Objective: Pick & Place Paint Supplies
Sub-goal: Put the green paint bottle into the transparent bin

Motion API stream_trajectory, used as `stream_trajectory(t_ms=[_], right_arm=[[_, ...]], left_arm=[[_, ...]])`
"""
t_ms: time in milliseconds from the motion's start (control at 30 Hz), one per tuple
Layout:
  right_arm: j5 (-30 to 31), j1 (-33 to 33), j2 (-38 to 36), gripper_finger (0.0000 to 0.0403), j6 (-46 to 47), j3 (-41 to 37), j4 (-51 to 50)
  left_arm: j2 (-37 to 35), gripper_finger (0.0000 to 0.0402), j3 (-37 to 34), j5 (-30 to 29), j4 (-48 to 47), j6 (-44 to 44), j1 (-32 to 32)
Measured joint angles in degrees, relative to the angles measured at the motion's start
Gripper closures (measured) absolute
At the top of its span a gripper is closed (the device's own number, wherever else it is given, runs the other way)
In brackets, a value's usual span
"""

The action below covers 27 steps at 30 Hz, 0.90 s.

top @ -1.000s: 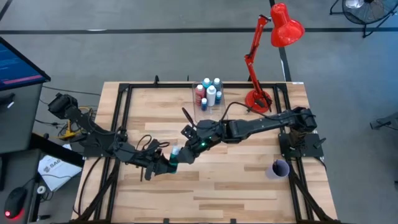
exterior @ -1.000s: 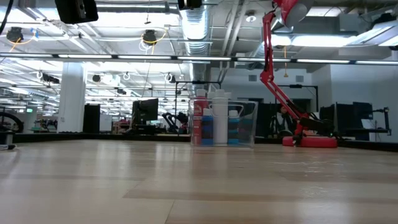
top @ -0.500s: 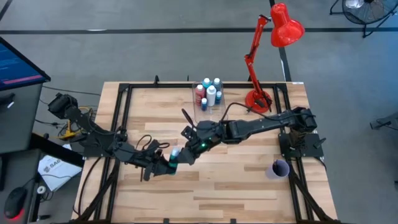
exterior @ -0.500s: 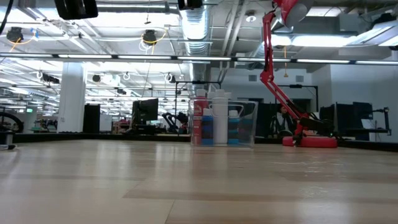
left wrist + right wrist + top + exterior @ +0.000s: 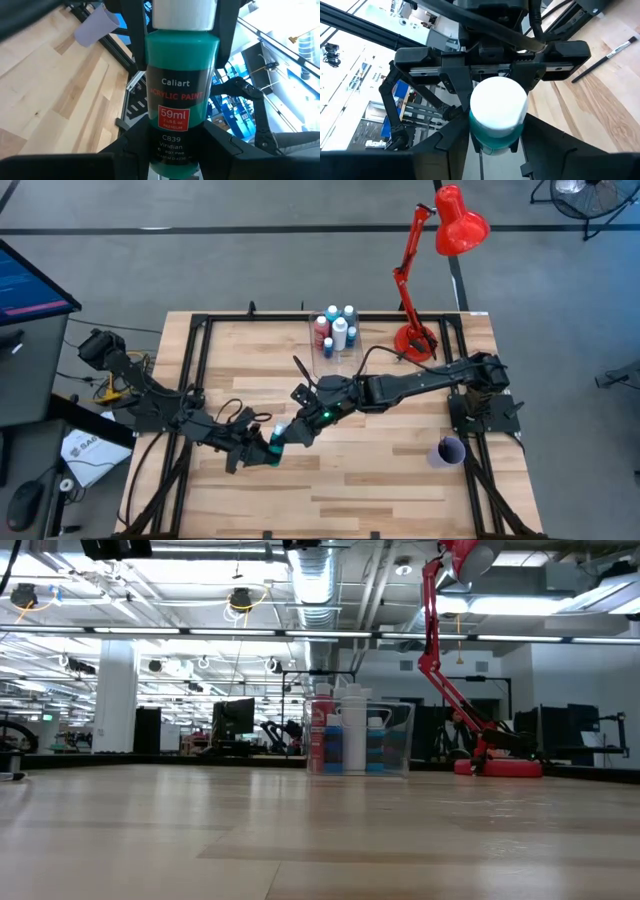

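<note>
A small green paint bottle [image 5: 278,431] with a white cap hangs in the air over the table's middle, between both grippers. In the left wrist view the green paint bottle [image 5: 182,90] reads "Viridian". My left gripper [image 5: 264,448] comes from the left and is shut on its bottom end. My right gripper [image 5: 293,429] comes from the right and is shut around its cap end. More paint bottles [image 5: 336,330] stand in a clear box [image 5: 395,740] at the far edge. A thin dark brush [image 5: 300,367] lies flat on the table near the box. My left gripper pinches the bottle's bottom end [image 5: 175,152] between its two fingers [image 5: 132,145]. It comes roughly level from the table's left. The bottle is clear of the table, with its cap pointing away toward the right arm. My right gripper has a finger [image 5: 452,140] on each side of the green body just below the white cap [image 5: 498,107]. It comes from the table's right, with the cap end toward its wrist. In the left wrist view its fingers [image 5: 136,35] flank the cap and shoulder.
A red desk lamp [image 5: 418,335] stands at the far right. A small purple cup [image 5: 448,450] sits near the right edge. Black frame rails [image 5: 200,370] run along the table's sides. Bare wood lies along the near edge [image 5: 360,500].
The bottle and both grippers have drifted slightly toward the table's near-left; my right gripper has just closed on the cap end, and my left hold looks unchanged.
</note>
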Motion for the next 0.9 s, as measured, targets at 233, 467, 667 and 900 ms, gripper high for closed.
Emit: stream_trajectory(t_ms=[233,467,667,900], right_arm=[[3.4,-0.1,0.0,0.0231,0.0,0.1,1.7],[3.5,0.0,0.0,0.0242,0.0,0.1,2.7],[2.9,0.3,0.0,0.0231,0.0,0.1,1.7],[2.2,1.4,-0.2,0.0165,-1.4,0.1,0.7]], left_arm=[[0.2,0.0285,-0.2,0.5,-0.8,0.0,0.0],[0.2,0.0285,-0.2,0.4,-0.5,0.1,0.0],[0.2,0.0285,-0.2,0.2,-0.7,0.0,-0.1],[0.2,0.0285,-0.2,0.1,-0.7,-0.1,-0.1]])
